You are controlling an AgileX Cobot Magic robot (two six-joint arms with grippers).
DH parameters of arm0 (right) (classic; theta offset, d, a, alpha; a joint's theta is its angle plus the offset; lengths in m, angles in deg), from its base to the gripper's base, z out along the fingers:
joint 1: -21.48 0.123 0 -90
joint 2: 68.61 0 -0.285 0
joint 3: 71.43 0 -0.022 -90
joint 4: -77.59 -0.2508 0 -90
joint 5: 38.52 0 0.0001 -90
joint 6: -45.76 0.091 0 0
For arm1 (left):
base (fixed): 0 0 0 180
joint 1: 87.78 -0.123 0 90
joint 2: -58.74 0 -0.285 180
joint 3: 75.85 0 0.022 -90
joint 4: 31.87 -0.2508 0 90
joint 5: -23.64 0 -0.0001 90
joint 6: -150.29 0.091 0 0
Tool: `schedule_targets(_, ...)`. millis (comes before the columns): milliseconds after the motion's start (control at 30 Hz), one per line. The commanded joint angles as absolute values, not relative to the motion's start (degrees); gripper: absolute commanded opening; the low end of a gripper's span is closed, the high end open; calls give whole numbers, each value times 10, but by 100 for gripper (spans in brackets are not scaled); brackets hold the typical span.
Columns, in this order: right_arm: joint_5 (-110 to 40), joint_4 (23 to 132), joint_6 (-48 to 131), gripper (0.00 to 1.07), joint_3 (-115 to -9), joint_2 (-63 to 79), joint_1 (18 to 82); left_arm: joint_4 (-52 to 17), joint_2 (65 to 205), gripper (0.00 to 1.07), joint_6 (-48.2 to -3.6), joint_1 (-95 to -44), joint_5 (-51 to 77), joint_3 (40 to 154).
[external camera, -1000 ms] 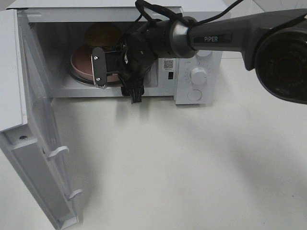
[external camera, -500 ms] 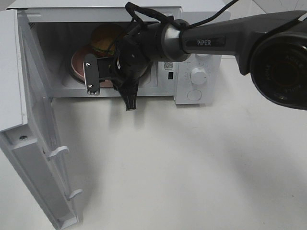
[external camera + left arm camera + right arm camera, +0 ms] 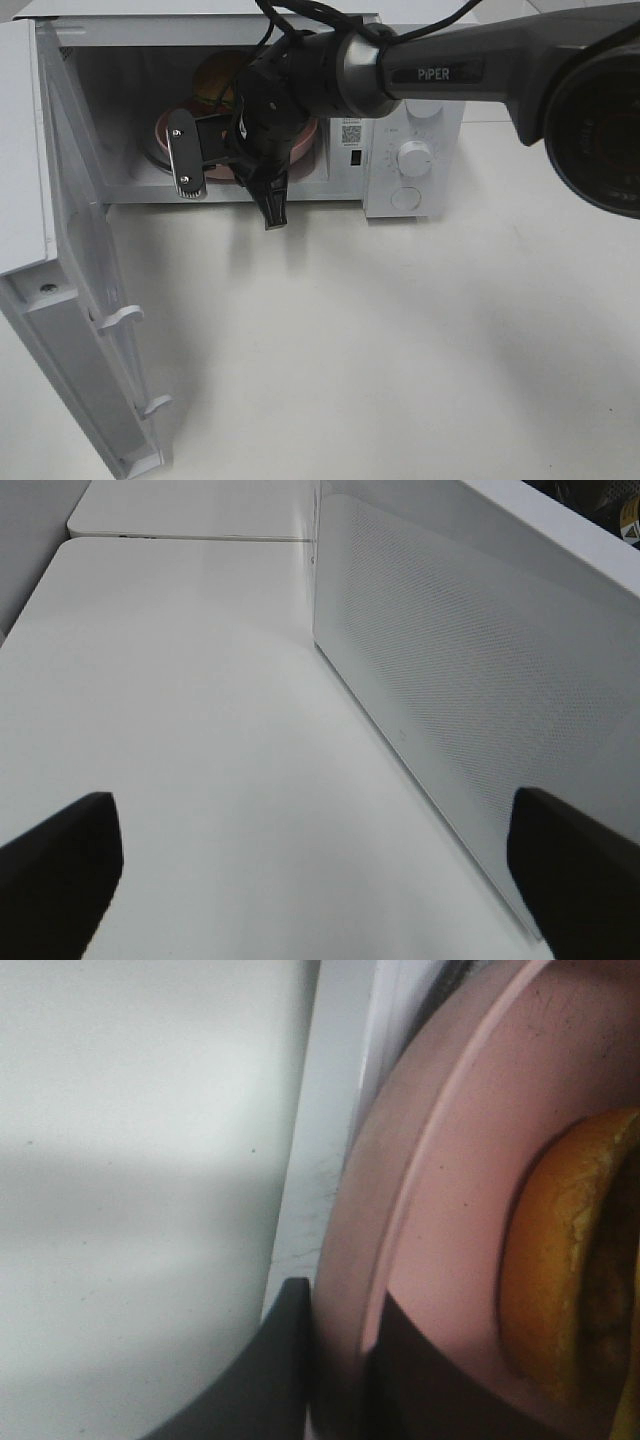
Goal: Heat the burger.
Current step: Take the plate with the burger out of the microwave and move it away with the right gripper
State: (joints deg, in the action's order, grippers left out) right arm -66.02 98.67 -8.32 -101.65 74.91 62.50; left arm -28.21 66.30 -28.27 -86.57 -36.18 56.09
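Note:
The burger (image 3: 218, 76) sits on a round pink plate (image 3: 162, 133) inside the open microwave (image 3: 414, 158); its golden bun (image 3: 560, 1280) fills the edge of the right wrist view. My right gripper (image 3: 200, 160) reaches into the cavity from the right and is shut on the plate's near rim (image 3: 345, 1290), one dark finger (image 3: 285, 1370) under it and one on top. My left gripper (image 3: 318, 880) is open with nothing between its fingers, off beside the microwave door's outer face (image 3: 470, 700).
The microwave door (image 3: 70, 300) stands swung wide open at the left, with two handle hooks facing the table. The control panel with its knobs (image 3: 414, 158) is right of the cavity. White tabletop (image 3: 400, 350) lies in front.
My right gripper has shifted a little left at the cavity mouth and gone from open to shut on the plate's rim. The left gripper has not changed.

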Motion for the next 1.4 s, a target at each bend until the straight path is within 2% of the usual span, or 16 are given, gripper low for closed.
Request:
schedule_targets(33, -640, 996, -100, 0, -1005, 718, 628, -281, 653, 100, -284, -869, -357, 559)
schedule_targets(333, -580, 1022, -100, 0, -890, 640, 628, -281, 653, 100, -284, -869, -357, 559)
schedule_targets(1400, -373, 1024, -92, 0, -588, 460, 642, -281, 653, 100, -284, -869, -357, 559)
